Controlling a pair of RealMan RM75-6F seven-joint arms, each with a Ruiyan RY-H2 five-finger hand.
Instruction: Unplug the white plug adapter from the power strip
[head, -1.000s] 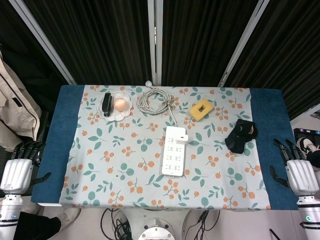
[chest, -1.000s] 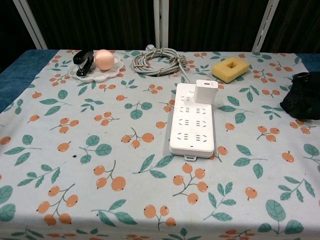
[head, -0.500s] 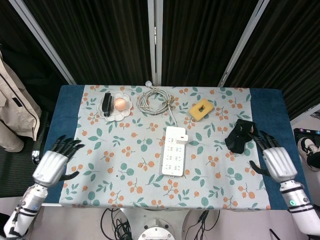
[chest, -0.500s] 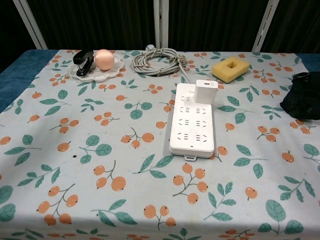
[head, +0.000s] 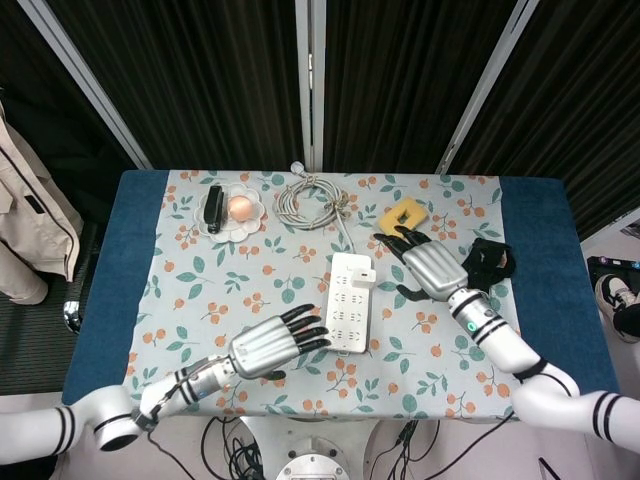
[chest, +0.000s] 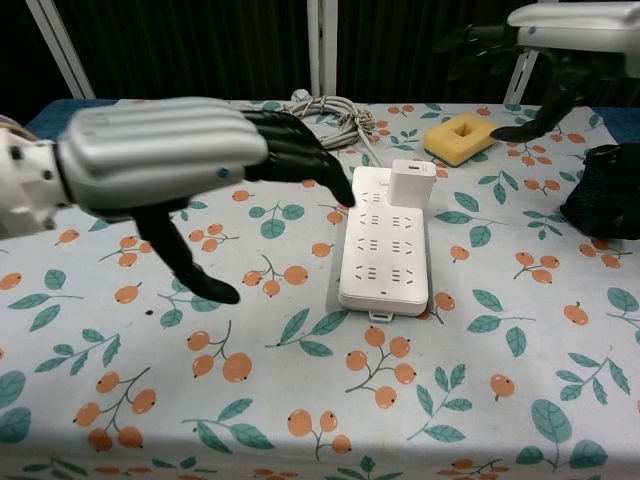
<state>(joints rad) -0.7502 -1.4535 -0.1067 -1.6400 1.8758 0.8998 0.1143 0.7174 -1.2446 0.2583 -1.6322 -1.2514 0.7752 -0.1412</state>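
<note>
- The white plug adapter (chest: 412, 183) is seated in the far end of the power strip (chest: 386, 242), on its right-hand side, standing upright above the strip's top face.
- The power strip is laid lengthwise near the middle of the worktop (head: 200, 300), which is covered by a floral cloth; its grey cable (head: 310, 202) is coiled just beyond the far end.
- The left hand (head: 268, 347) is held at the near left corner of the strip with its fingers (head: 305, 330) extended and spread; nothing is grasped, and contact with the strip cannot be confirmed.
- The right hand (head: 428, 268) is positioned to the right of the adapter, apart from it, with fingers released and spread.
- A yellow sponge (head: 402, 219) is located just beyond the right hand.
- A black cloth (head: 484, 270) is located to the right of the right hand.
- A white dish (head: 230, 214) at the far left carries a black stapler (head: 213, 208) and a peach-coloured ball (head: 239, 208).
</note>
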